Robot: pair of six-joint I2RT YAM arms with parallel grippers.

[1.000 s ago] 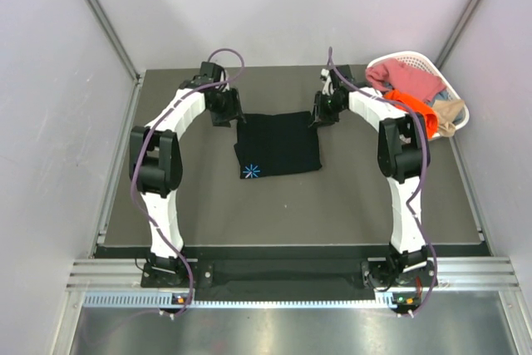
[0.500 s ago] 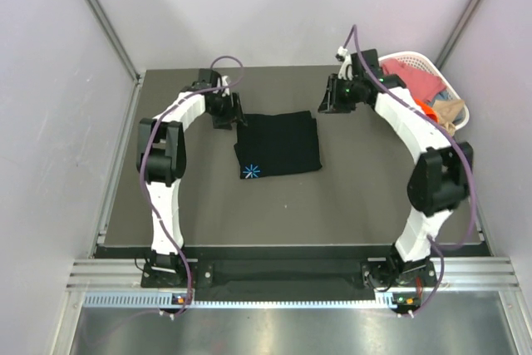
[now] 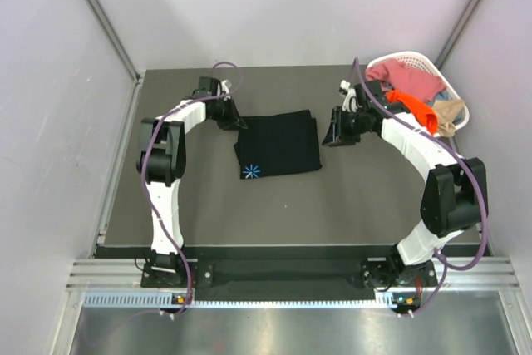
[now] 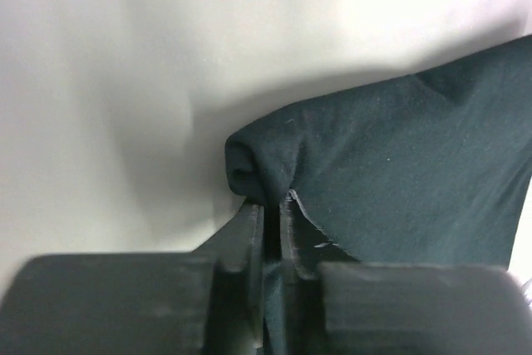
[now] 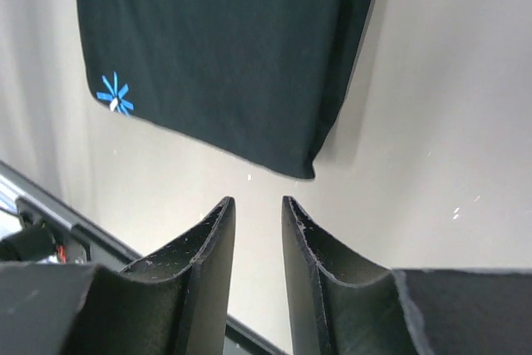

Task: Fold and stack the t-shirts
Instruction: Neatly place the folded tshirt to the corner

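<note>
Left wrist: left tool [image 4: 272, 204] clamps 1 corner of the limp, light black t-shirt [image 4: 399, 172]; right tool [image 5: 254, 202], barely open and empty, should probably pinch its nearest corner.

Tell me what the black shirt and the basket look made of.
The black shirt: soft knit cloth, probably cotton, matte; its pinched corner bunches into a rounded fold. The basket: likely moulded plastic, white and smooth-looking; thin, evenly slatted walls.
</note>
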